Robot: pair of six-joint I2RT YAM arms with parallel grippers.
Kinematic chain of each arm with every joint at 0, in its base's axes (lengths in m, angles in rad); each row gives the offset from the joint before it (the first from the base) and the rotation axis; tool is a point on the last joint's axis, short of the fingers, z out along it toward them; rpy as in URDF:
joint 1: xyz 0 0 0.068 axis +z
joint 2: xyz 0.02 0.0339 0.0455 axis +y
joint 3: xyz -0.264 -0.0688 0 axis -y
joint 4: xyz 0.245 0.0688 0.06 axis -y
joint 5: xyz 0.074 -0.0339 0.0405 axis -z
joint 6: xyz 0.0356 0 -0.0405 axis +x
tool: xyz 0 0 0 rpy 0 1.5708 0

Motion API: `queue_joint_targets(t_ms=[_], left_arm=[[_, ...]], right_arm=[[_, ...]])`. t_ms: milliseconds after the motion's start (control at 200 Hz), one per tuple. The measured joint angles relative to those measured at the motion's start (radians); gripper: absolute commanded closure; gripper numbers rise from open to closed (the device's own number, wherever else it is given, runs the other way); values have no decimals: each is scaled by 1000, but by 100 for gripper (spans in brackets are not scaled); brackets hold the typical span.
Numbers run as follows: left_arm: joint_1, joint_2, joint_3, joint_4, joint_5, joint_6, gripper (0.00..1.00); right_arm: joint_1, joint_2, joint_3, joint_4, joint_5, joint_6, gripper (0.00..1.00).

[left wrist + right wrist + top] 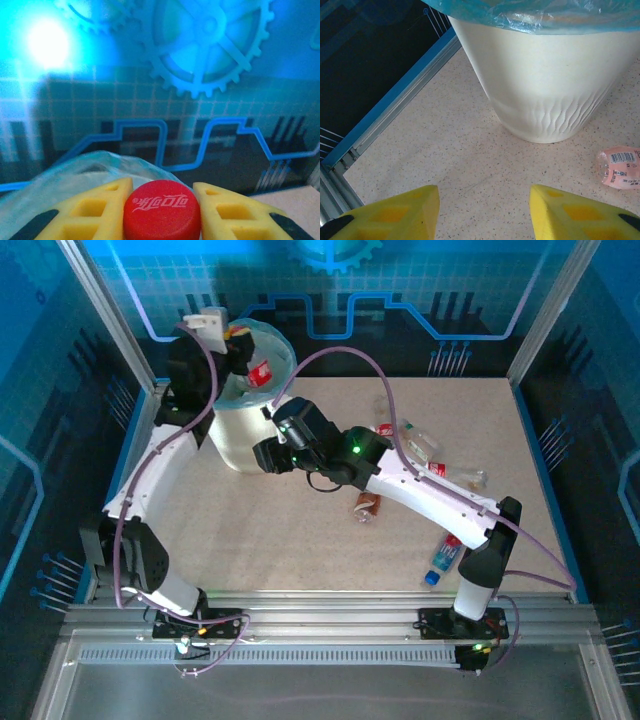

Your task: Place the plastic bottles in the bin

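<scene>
- Top view: cold blue cast on the back wall point(450, 280); table point(250, 530) evenly lit, with faint soft shadows beneath the arms.
- Left wrist: blown-out glare spot point(47, 42) upper left; red-capped bottle point(162, 210) close and slightly soft.
- Right wrist: bright; bin point(545, 90) wall nearly overexposed.

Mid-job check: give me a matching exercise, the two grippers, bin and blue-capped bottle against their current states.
1. left gripper
2. right gripper
3. bin
4. blue-capped bottle

A. lined with a blue bag
B. shut on a red-capped bottle
C. lying on the table
D. open, nothing between its fingers

Pairs: 1-B, 2-D, 3-A, 4-C
</scene>
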State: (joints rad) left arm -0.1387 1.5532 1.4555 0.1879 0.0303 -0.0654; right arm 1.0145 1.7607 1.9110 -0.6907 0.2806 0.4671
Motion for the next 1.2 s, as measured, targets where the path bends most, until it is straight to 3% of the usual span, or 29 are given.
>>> queue_joint_targets(t_ms=[110, 155, 310, 485, 710, 835, 960, 1201], left_arm=[[-9, 23, -24, 3, -13, 22, 100], [-6, 33, -35, 3, -20, 24, 95], [-6, 50, -56, 8, -32, 42, 62], [-7, 50, -56, -3, -33, 45, 59], [-5, 51, -20, -87, -3, 30, 63], [-3, 89, 88, -182, 34, 13, 87], [-1, 124, 150, -256, 54, 13, 99], [4, 129, 76, -245, 42, 48, 100]], right_arm=[[0, 0, 0, -7, 0, 0, 49], [0, 0, 0, -9, 0, 0, 49], [0, 0, 0, -13, 0, 0, 49], [0, 2, 0, -13, 0, 0, 48], [0, 7, 0, -16, 1, 0, 48], [0, 9, 0, -18, 1, 0, 48], [0, 10, 0, -20, 5, 0, 48], [0, 10, 0, -20, 7, 0, 48]])
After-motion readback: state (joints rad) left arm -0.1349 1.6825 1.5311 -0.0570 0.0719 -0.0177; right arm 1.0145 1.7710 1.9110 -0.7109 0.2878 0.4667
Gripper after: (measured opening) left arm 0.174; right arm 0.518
